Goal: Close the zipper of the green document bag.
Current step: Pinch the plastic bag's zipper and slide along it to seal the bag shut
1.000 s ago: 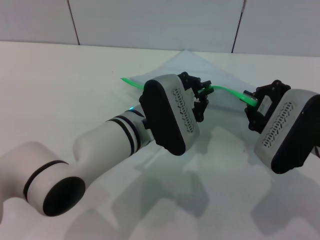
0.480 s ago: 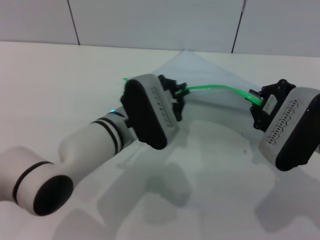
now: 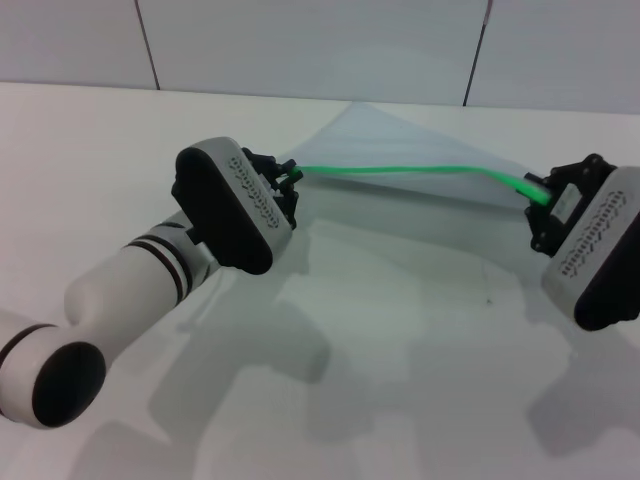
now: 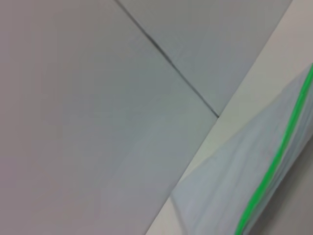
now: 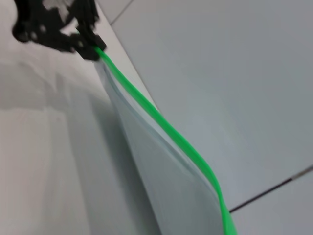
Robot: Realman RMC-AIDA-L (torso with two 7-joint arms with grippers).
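Observation:
The green document bag (image 3: 400, 145) lies on the white table with its near long edge lifted off the surface. The zipper (image 3: 420, 170), a thin bright green strip, runs taut along that edge between both grippers. My left gripper (image 3: 287, 185) is at the strip's left end, shut on the zipper there; the slider itself is hidden between the fingers. My right gripper (image 3: 543, 205) is shut on the bag's right end. The left wrist view shows the bag (image 4: 230, 181) and the zipper (image 4: 274, 161). In the right wrist view the zipper (image 5: 161, 120) leads to the left gripper (image 5: 90, 46).
A white table (image 3: 400, 350) spreads around the bag. A tiled wall (image 3: 300, 40) with dark seams rises right behind the table's far edge.
My left gripper has slid left along the green strip, from its middle to its left end. The right gripper has shifted slightly right, and the strip is now stretched straighter.

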